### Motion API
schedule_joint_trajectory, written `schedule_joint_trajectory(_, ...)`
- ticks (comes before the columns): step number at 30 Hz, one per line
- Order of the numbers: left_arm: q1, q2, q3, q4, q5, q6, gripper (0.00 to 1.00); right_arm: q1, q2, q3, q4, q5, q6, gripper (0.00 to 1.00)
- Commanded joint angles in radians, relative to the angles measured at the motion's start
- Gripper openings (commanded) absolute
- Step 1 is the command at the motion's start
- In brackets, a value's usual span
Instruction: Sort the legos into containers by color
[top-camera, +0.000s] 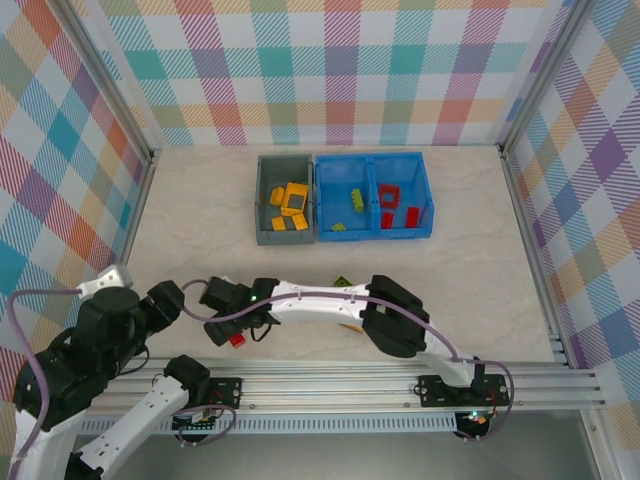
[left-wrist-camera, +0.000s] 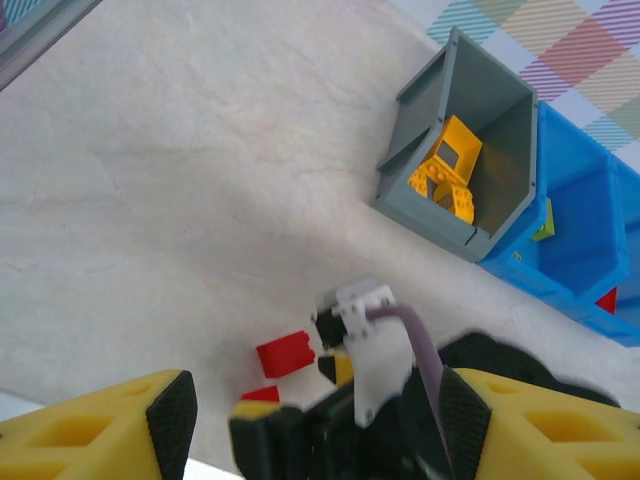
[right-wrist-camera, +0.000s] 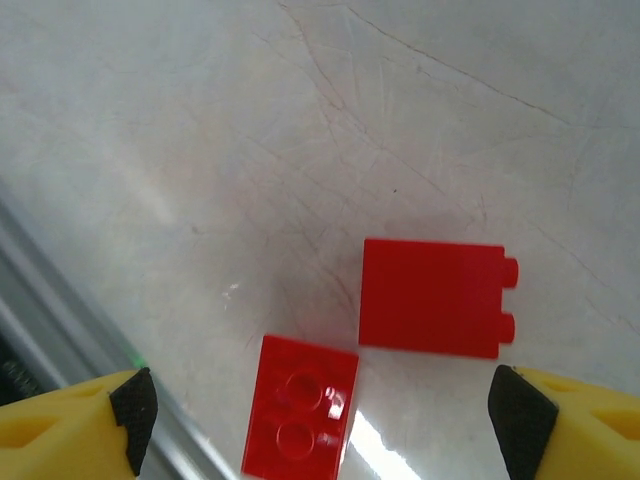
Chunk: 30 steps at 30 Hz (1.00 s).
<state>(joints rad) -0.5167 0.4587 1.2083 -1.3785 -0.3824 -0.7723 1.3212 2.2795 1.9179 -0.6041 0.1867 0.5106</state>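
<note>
The right gripper (right-wrist-camera: 325, 408) hangs over the tabletop (right-wrist-camera: 200, 120) with its jaws spread wide and nothing clamped between them. Directly beneath it, in the gap between its fingers (right-wrist-camera: 130, 410), lie two loose pieces. The studs-up red lego (right-wrist-camera: 300, 415) sits closer to the camera. The side-lying red lego (right-wrist-camera: 432, 297) is just past it, with its studs pointing toward one finger. The two are almost corner to corner, and neither touches a pad.

Just beside it, the left gripper (left-wrist-camera: 318, 420) is likewise open and empty, facing the right wrist and the same two red pieces.

Alongside the right forearm, a lime green lego (top-camera: 342, 283) rests on the table. Well beyond both grippers stands the grey bin (top-camera: 263, 200), holding yellow-orange legos (top-camera: 290, 205). The blue bin (top-camera: 372, 160) is pressed against its right side. Green legos (top-camera: 355, 197) are in the blue compartment nearer the grey bin, and binned red legos (top-camera: 388, 190) are in the farther one.
</note>
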Motion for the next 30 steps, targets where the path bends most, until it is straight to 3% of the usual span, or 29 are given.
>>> schedule_joint_trajectory(1, -0.006, -0.016, -0.01, -0.074, 0.025, -0.031, 0.67, -0.025, 0.056, 0.085, -0.134, 0.044, 0.036, 0.86)
schedule_joint_trajectory(9, -0.006, -0.028, -0.016, -0.063, 0.039, -0.03, 0.67, -0.035, 0.16, 0.218, -0.195, 0.088, 0.016, 0.81)
schedule_joint_trajectory(17, -0.006, -0.018, -0.028, -0.036, 0.057, -0.029, 0.67, -0.046, 0.236, 0.309, -0.235, 0.042, 0.031, 0.66)
schedule_joint_trajectory(20, -0.006, -0.02, -0.044, -0.019, 0.073, -0.025, 0.67, -0.053, 0.23, 0.304, -0.238, 0.042, 0.042, 0.55)
schedule_joint_trajectory(26, -0.006, -0.018, -0.084, 0.058, 0.149, 0.003, 0.67, -0.067, 0.105, 0.197, -0.192, 0.088, 0.046, 0.4)
schedule_joint_trajectory(30, -0.006, 0.036, -0.107, 0.202, 0.304, 0.044, 0.67, -0.123, -0.102, 0.03, -0.154, 0.142, 0.045, 0.38)
